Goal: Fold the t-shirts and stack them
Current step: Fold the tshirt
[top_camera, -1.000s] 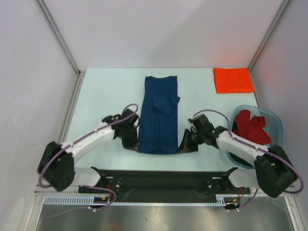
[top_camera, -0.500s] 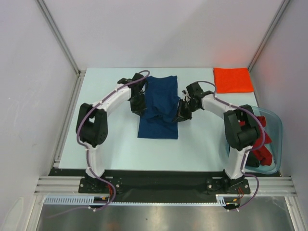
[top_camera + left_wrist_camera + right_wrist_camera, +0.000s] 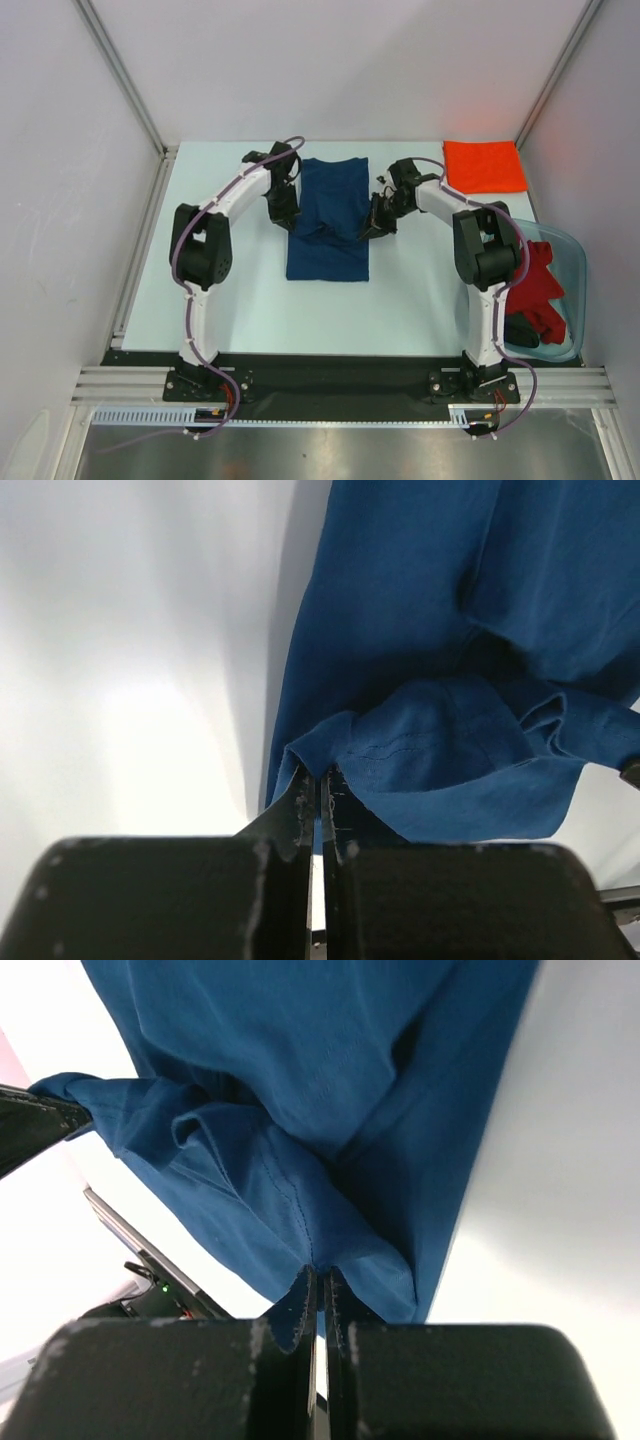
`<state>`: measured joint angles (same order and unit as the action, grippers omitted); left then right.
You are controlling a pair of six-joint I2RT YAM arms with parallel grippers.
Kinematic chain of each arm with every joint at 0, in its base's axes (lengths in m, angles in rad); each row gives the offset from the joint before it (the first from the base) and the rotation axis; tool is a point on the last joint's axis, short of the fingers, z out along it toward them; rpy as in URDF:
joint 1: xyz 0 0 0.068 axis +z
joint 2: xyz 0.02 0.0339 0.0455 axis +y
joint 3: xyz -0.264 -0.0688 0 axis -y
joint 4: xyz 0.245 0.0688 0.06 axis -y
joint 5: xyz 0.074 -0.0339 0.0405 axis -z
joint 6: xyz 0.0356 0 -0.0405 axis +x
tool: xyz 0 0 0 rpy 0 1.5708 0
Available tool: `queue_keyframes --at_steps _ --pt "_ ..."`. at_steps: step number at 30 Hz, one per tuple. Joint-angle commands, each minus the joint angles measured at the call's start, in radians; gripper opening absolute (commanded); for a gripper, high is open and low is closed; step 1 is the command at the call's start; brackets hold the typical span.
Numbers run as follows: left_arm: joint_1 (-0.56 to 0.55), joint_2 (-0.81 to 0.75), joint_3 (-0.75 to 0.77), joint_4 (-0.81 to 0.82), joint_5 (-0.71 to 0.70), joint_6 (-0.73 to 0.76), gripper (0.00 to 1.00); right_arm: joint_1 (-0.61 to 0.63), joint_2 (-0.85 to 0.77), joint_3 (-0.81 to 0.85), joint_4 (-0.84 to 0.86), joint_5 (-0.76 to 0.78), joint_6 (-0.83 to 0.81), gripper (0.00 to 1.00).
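Left gripper (image 3: 318, 780) was clenched on a hem corner of the navy t-shirt (image 3: 327, 255). Right gripper (image 3: 318, 1278) was clamped on the matching corner at the opposite side, both pinches thin with only cloth between the fingers. The corners were raised over the shirt's middle with the near part doubled toward the far end. It looked like a half-fold, with two grips so the edge travels level. The shirt lay as a narrow strip mid-table (image 3: 230, 290). A folded orange t-shirt (image 3: 484, 166) sat at the far right corner, likely the stack's base. Red t-shirts (image 3: 540, 280) and some dark cloth waited in the plastic tub (image 3: 575, 250) by the right arm.
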<state>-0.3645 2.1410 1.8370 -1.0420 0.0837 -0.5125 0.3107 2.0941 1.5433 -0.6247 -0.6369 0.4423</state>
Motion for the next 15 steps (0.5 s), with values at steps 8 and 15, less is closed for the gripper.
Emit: queue_keyframes --at_steps 8,15 --pt "0.016 0.072 0.103 0.003 0.041 0.034 0.03 -0.024 0.052 0.106 -0.064 -0.004 -0.019 0.03" --pt "0.025 0.094 0.151 0.002 0.021 0.052 0.17 -0.051 0.08 0.132 -0.061 0.022 -0.017 0.06"
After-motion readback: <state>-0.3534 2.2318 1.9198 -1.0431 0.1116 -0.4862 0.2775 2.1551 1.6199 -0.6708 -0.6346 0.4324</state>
